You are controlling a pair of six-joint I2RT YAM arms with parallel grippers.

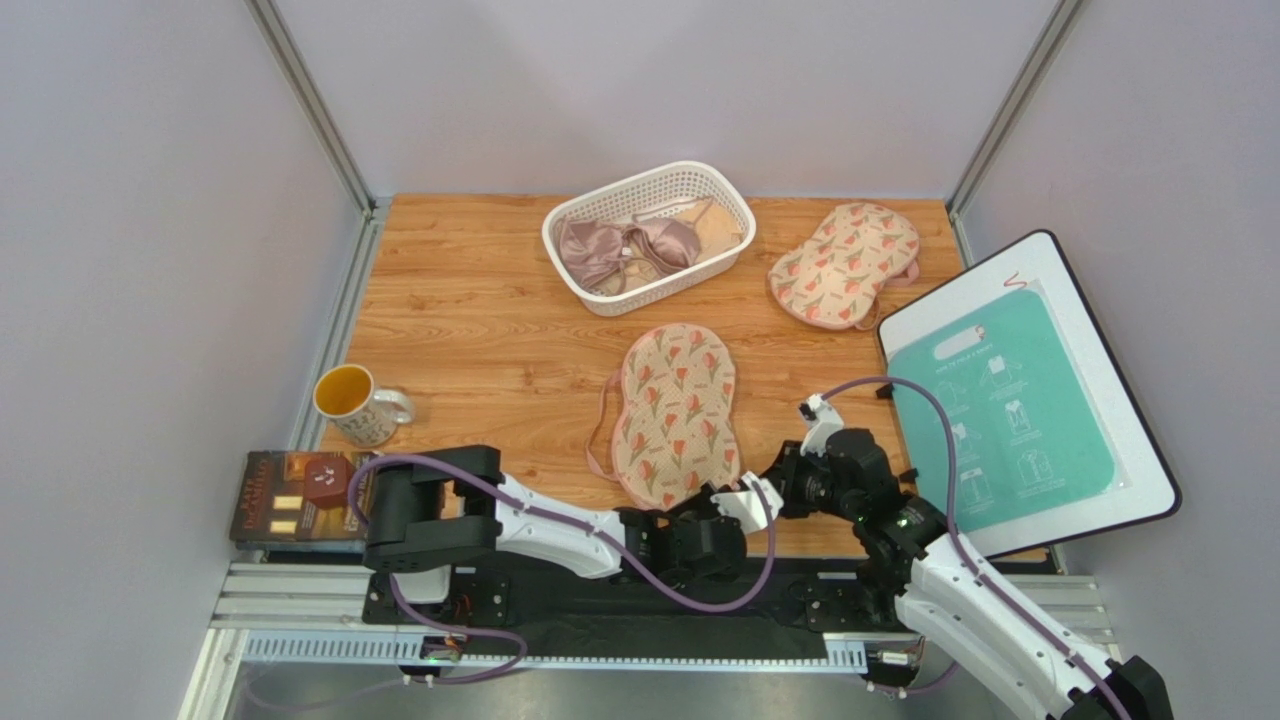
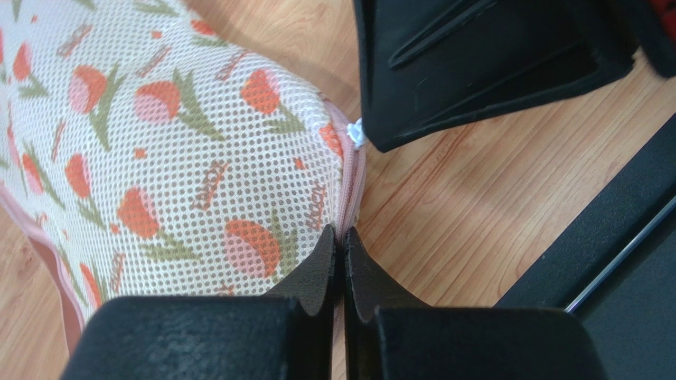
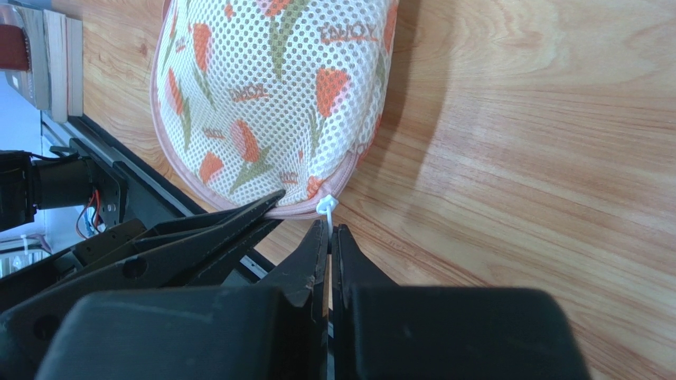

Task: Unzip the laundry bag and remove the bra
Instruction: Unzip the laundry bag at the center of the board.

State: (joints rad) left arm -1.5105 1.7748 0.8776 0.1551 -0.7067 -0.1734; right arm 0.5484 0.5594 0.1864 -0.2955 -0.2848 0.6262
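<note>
The laundry bag [image 1: 676, 413], beige mesh printed with pink-red flowers, lies flat in the middle of the table. My left gripper [image 1: 706, 507] is at its near right corner, shut on the pink zip edging [image 2: 353, 186]; the left wrist view shows its tips [image 2: 343, 237] pinching that edge. My right gripper [image 1: 739, 489] is just beside it, shut [image 3: 329, 233] on the white zip pull [image 3: 327, 207]. The pull also shows in the left wrist view [image 2: 356, 133]. The bag [image 3: 278, 95] looks closed. The mustard-yellow bra is hidden.
A second bag of the same print [image 1: 845, 264] lies at the back right. A white basket [image 1: 718, 192] holds a mauve-pink bra [image 1: 609, 248]. A mug [image 1: 353, 402] and a dark box [image 1: 293, 495] are on the left. A teal board [image 1: 1007, 405] lies at the right.
</note>
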